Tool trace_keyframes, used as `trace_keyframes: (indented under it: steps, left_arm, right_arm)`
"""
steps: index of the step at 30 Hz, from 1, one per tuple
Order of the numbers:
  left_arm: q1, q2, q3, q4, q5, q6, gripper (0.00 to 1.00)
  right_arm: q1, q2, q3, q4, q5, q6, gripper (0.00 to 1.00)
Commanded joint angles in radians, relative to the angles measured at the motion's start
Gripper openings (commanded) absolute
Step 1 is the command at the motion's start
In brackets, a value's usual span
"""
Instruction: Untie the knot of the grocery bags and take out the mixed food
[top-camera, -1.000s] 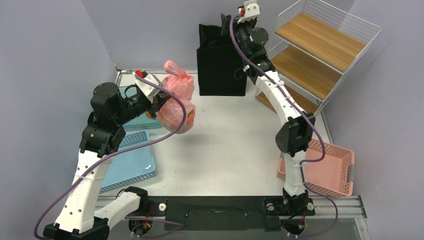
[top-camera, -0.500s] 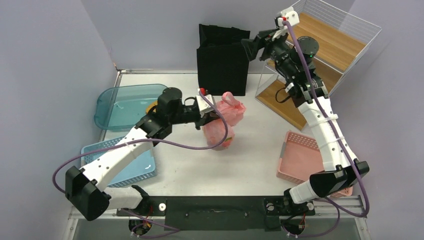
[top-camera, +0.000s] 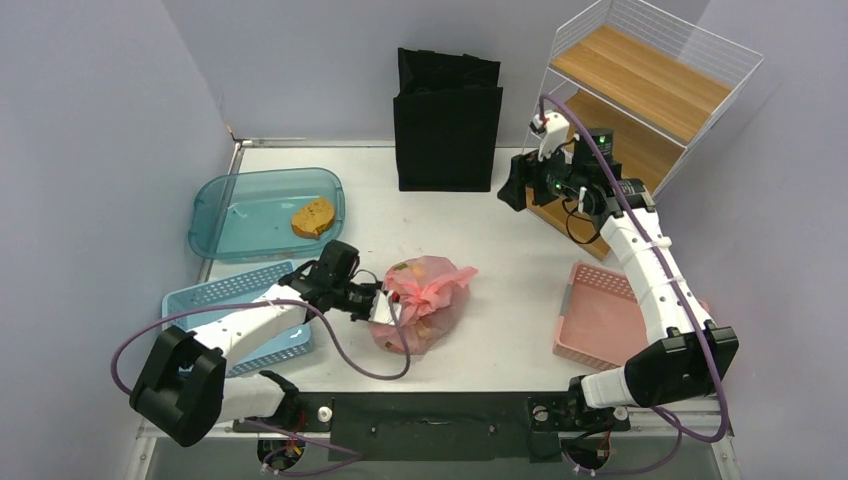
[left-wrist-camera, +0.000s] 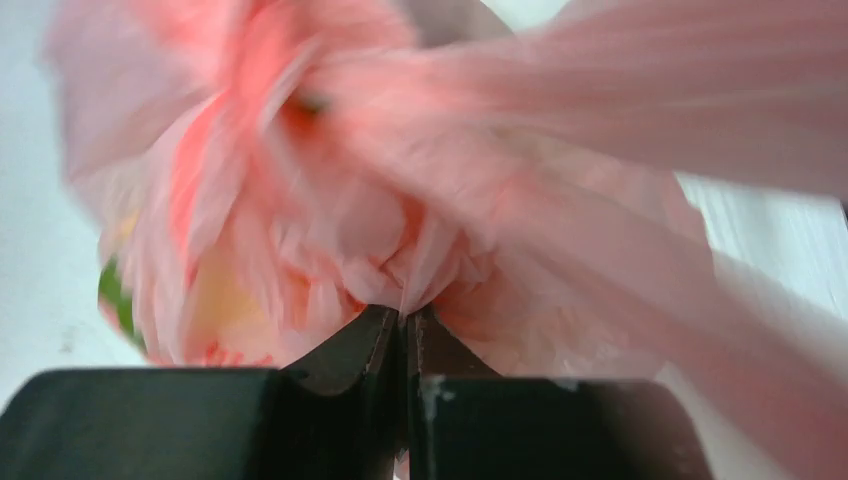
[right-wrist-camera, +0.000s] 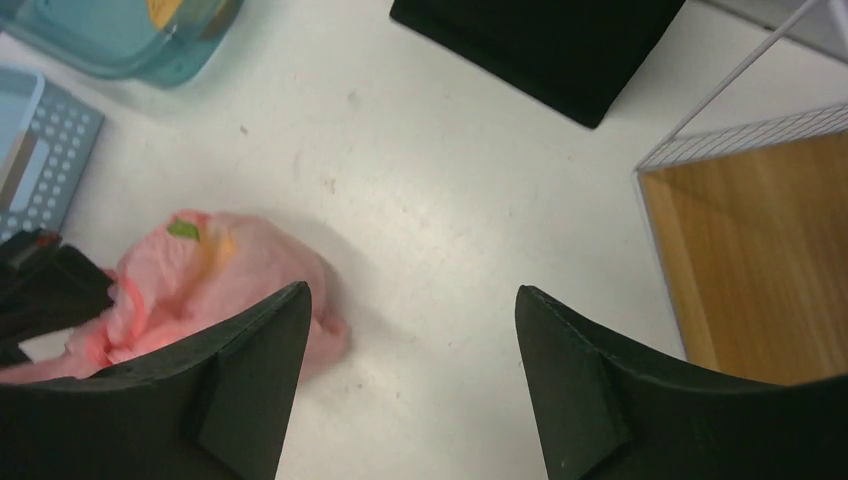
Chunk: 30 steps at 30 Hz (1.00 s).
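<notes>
Crinkly translucent pink plastic grocery bag, lower centre on tabletop: knot still tied, nothing taken out; left fingers clamped on its plastic, right fingers apart, empty.

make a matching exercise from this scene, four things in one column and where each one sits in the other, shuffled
Things
1. pink grocery bag
2. black tote
3. pink basket
4. teal tub

Places
a. upright at the back, middle
b. back left, holding a brown slice
c. front middle, pinched in the shut left fingers
d. front right, nothing in it

Pairs: 1-c, 2-a, 3-d, 4-b
</notes>
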Motion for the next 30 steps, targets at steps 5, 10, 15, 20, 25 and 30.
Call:
trace_keyframes:
  steps: [5, 10, 15, 20, 25, 30]
  left_arm:
    - [0.016, -0.206, -0.097, -0.208, -0.009, 0.288, 0.29]
    - [0.022, -0.377, -0.002, -0.338, -0.057, 0.086, 0.69]
    - [0.113, -0.492, 0.095, -0.518, -0.079, 0.011, 0.71]
    - [0.201, -0.581, 0.134, -0.547, -0.069, -0.025, 0.70]
    - [0.209, -0.604, 0.154, -0.397, -0.109, -0.252, 0.70]
    - [0.219, -0.590, 0.178, -0.300, -0.123, -0.427, 0.70]
  right_arm:
    - [0.096, -0.066, -0.087, -0.142, -0.053, -0.178, 0.73]
    - [0.154, -0.095, -0.129, -0.156, -0.043, -0.240, 0.72]
    - [0.164, -0.156, -0.193, -0.152, -0.075, -0.280, 0.70]
    - [0.284, -0.255, -0.283, -0.033, -0.085, -0.247, 0.63]
    - [0.430, -0.274, -0.391, 0.171, -0.048, -0.159, 0.62]
    - [0.576, -0.199, -0.418, 0.327, -0.017, -0.113, 0.61]
